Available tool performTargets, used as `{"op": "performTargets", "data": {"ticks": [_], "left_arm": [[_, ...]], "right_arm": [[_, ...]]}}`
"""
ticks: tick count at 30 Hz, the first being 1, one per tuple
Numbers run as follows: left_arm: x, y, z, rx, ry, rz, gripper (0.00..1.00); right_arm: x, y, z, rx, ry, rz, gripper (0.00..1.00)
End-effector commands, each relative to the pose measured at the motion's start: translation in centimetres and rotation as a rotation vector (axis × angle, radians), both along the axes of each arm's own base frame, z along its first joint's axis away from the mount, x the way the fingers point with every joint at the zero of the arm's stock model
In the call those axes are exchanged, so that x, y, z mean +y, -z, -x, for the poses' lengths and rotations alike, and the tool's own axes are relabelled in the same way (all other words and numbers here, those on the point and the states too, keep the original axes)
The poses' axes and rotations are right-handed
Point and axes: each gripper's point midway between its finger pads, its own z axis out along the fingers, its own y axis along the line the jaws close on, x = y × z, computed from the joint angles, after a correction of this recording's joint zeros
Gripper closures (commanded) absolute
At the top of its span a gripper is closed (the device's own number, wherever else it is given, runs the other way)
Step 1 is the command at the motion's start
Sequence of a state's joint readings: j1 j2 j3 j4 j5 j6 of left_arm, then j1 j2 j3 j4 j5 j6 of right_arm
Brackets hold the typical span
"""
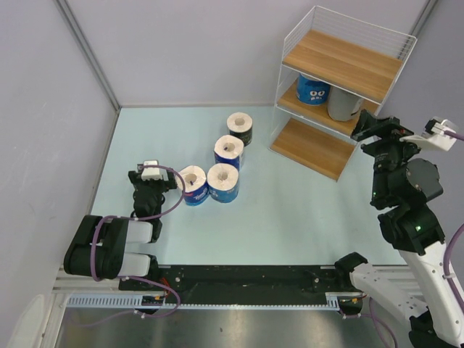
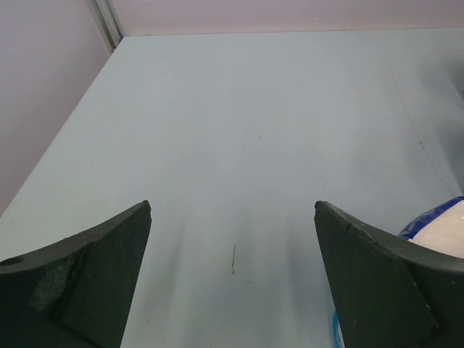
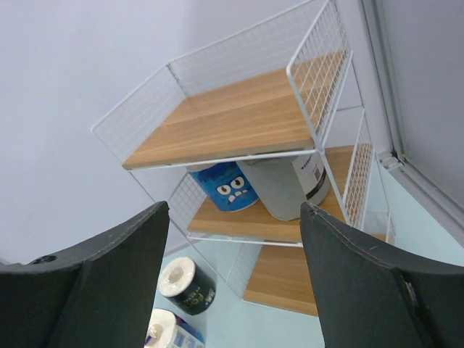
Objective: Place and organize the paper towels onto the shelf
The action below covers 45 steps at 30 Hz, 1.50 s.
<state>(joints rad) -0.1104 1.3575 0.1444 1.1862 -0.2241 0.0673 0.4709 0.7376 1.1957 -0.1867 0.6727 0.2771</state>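
Note:
The shelf stands at the far right. On its middle board stand a blue roll and the grey roll. The black roll and three blue rolls stand on the table. My left gripper is open and empty, just left of the nearest blue roll. My right gripper is open and empty, raised in front of the shelf. The right wrist view shows the shelved blue roll, grey roll and black roll.
Grey walls close the table at the left and back, with a corner post. The shelf's top board and bottom board carry nothing. The black rail with the arm bases runs along the near edge.

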Motion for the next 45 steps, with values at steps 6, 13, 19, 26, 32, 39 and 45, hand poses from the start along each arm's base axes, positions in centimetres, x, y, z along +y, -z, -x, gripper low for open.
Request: {"op": "performTargets", "data": {"ticks": [6, 13, 19, 26, 32, 39, 45], "left_arm": [[-0.5, -1.7, -0.5, -0.057, 0.028, 0.021, 0.00], [-0.5, -1.7, -0.5, -0.057, 0.028, 0.021, 0.00], [-0.5, -1.6, -0.5, -0.056, 0.028, 0.021, 0.00], [-0.5, -1.7, -0.5, -0.057, 0.028, 0.021, 0.00], [-0.5, -1.7, -0.5, -0.057, 0.028, 0.021, 0.00], [-0.5, -1.7, -0.5, -0.056, 0.028, 0.023, 0.00], [-0.5, -1.8, -0.5, -0.059, 0.028, 0.021, 0.00]], "right_arm": [[0.3, 2.7, -1.3, 0.089, 0.013, 0.045, 0.23], [7.4, 5.5, -4.0, 0.177, -0.223, 0.156, 0.33], [17.8, 14.8, -7.0, 0.424, -0.535, 0.279, 0.29], [24.6, 23.1, -7.8, 0.613, -0.706, 0.314, 0.27], [28.6, 26.9, -7.3, 0.683, -0.854, 0.288, 0.24], [31.7, 30.8, -6.6, 0.770, -0.971, 0.236, 0.23], [32.7, 32.8, -7.2, 0.797, -0.949, 0.202, 0.23]]}}
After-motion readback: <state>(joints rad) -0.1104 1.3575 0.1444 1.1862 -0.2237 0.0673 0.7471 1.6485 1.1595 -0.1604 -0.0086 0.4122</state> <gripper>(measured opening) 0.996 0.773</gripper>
